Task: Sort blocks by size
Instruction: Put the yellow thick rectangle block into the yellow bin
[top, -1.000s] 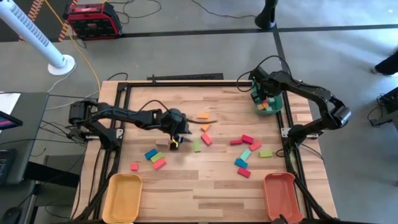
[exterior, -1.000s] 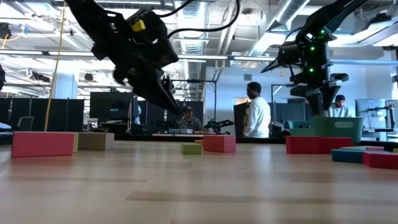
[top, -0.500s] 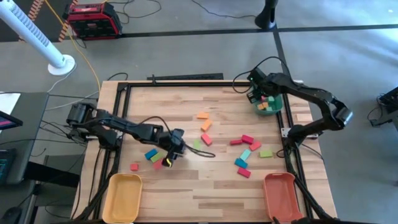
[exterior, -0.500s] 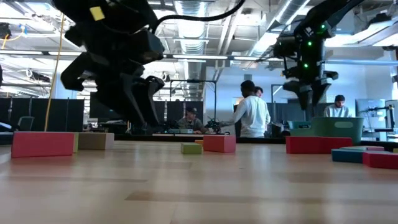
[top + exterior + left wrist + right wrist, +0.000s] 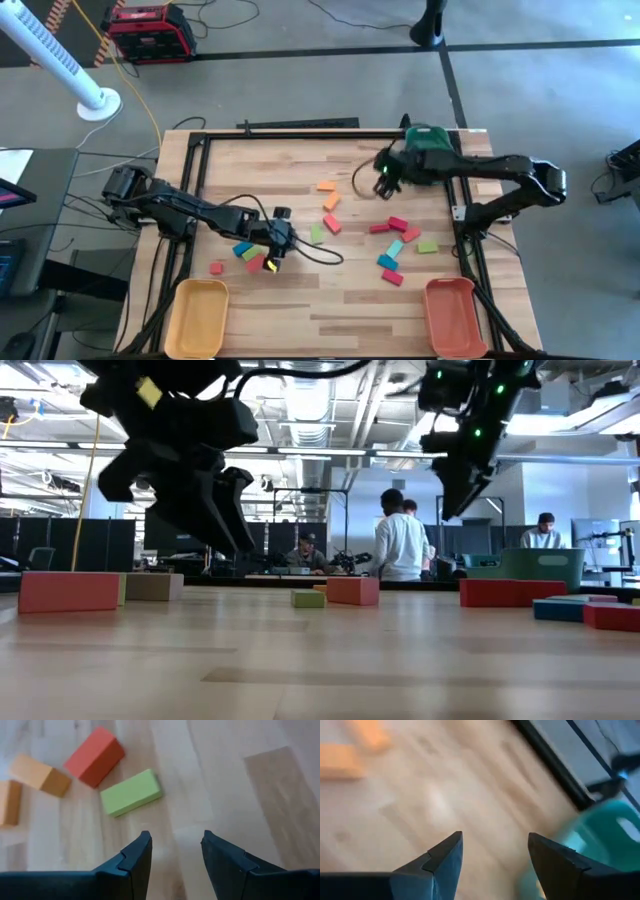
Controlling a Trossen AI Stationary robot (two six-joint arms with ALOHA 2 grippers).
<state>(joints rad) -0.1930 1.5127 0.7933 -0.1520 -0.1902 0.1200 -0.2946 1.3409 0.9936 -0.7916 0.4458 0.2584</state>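
Observation:
Blocks lie scattered on the wooden table [image 5: 300,290]. A teal block [image 5: 243,247], a green one [image 5: 254,252] and a red one [image 5: 257,264] lie beside my left gripper [image 5: 284,244], which is open and empty above the table. The left wrist view shows a green block [image 5: 131,793], a red block [image 5: 95,756] and an orange block [image 5: 40,774] ahead of it. My right gripper [image 5: 381,184] is open and empty, near the table's middle, left of the green tray [image 5: 432,137]. Two orange blocks [image 5: 326,186] lie to its left.
More red, teal and green blocks lie in a cluster at the right [image 5: 397,248]. A yellow tray [image 5: 198,316] stands at the near left corner and an orange tray [image 5: 450,316] at the near right. People stand in the room behind the table [image 5: 400,545].
My left gripper has gone toward the table's near edge and a little left, ending beside the teal, green and red blocks. My right gripper has left the green tray and swung toward the table's left, to near the orange blocks.

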